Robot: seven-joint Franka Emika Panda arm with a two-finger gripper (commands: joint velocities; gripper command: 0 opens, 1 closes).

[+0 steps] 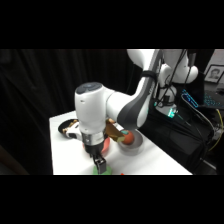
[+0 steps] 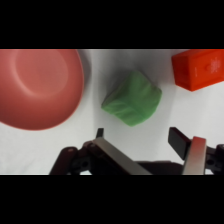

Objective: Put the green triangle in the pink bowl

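The green triangle (image 2: 132, 99) lies flat on the white table, a small rounded green block. In the wrist view it sits just beyond my gripper (image 2: 138, 137), whose fingers are spread open with nothing between them. Left of the block lies the pink bowl (image 2: 37, 87), close beside it and holding nothing. From the side, my gripper (image 1: 100, 164) hangs low over the table's front edge, with the green triangle (image 1: 99, 170) showing as a sliver right under it. The pink bowl (image 1: 106, 145) is mostly hidden behind the gripper.
An orange-red block (image 2: 200, 67) lies close to the green one on the side away from the pink bowl. A grey bowl (image 1: 134, 147) with a red item stands behind the gripper. A black bowl (image 1: 66, 128) sits at the table's far left. The table's front edge is near.
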